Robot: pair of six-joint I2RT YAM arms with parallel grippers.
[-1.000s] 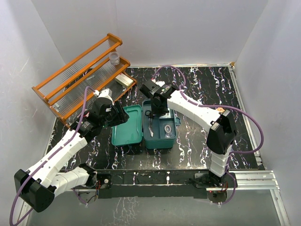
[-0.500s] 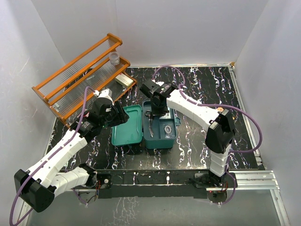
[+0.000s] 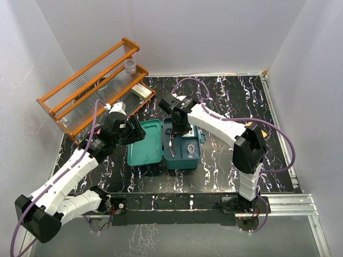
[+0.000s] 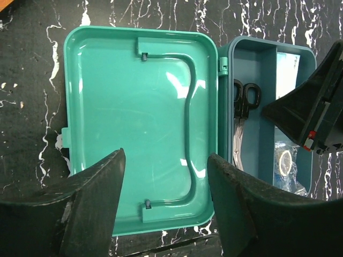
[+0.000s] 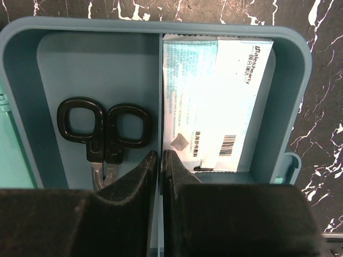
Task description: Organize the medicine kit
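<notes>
The teal medicine kit (image 3: 199,140) lies open on the black marbled table, its lid (image 4: 139,123) folded flat to the left. Black-handled scissors (image 5: 102,131) lie in the base's left compartment. A white printed packet (image 5: 214,101) fills the far right compartment, and a small clear bag (image 4: 284,163) lies nearer. My left gripper (image 4: 166,160) hovers open over the lid's near edge, holding nothing. My right gripper (image 5: 161,154) is shut, with its tips right over the base's divider wall. I cannot tell whether they touch the wall.
An orange wooden rack (image 3: 91,88) stands at the back left with a small clear cup (image 3: 129,65) on one of its shelves. A white box (image 3: 142,91) lies at the rack's foot. White walls close in the table on three sides.
My left jaws have spread a little wider over the lid. The right gripper has stayed over the kit base, still shut.
</notes>
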